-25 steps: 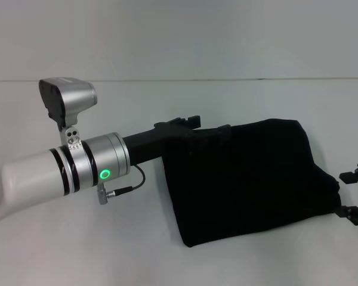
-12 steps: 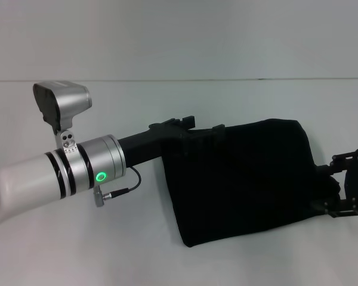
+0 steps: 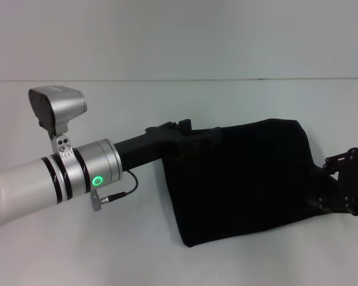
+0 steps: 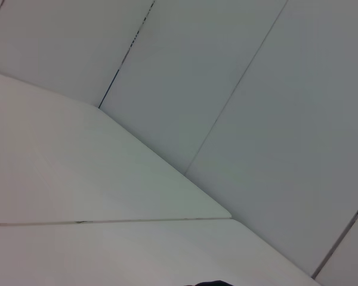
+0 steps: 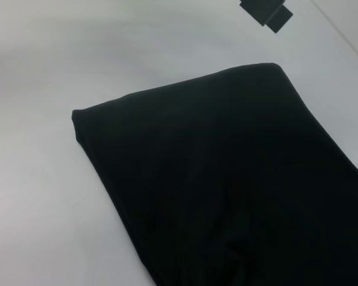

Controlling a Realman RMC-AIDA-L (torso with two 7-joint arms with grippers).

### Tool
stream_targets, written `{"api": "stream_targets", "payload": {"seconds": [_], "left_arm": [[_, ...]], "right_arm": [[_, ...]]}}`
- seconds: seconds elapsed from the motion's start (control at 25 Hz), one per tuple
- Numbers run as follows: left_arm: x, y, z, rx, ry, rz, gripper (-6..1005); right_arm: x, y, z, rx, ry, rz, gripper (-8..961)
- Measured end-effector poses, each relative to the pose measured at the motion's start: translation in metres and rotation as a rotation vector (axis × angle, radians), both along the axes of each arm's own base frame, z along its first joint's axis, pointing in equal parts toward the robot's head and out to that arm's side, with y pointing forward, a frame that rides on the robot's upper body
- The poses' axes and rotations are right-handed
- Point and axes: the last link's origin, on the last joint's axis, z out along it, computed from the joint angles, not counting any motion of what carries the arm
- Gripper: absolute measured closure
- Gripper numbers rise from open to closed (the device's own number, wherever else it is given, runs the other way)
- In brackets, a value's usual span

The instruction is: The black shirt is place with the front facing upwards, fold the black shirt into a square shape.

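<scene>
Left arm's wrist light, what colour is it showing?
Green, a glowing ring on the left arm's silver cuff; clearest in the head view.

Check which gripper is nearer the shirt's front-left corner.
Left. The left gripper sits at the black shirt's far-left edge; the right gripper is at its right edge, farther from that corner.

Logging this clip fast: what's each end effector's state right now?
Left end effector: at the black shirt's upper left edge; fully open.
Right end effector: at the shirt's right edge; mostly open.

white table (image 3: pixel 167 262), folded black shirt (image 3: pixel 244 179)
</scene>
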Motion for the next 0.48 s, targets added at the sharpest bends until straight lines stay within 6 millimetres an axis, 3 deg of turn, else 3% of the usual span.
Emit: {"api": "stream_targets", "payload": {"seconds": [0.08, 0.2, 0.48], "left_arm": [[-0.0002, -0.0002, -0.0002, -0.001, 0.0, 0.001, 68], [-0.0002, -0.0003, -0.0003, -0.001, 0.0, 0.001, 68], [-0.0001, -0.0004, -0.0005, 0.001, 0.004, -0.006, 68]], "right_arm": [[-0.0013, 0.0005, 0.0013, 0.004, 0.002, 0.0, 293], [-0.0021, 0.0009, 0.0021, 0.008, 0.009, -0.012, 481], [-0.0012, -0.0019, 0.0055, 0.008, 0.044, -0.063, 768]]}}
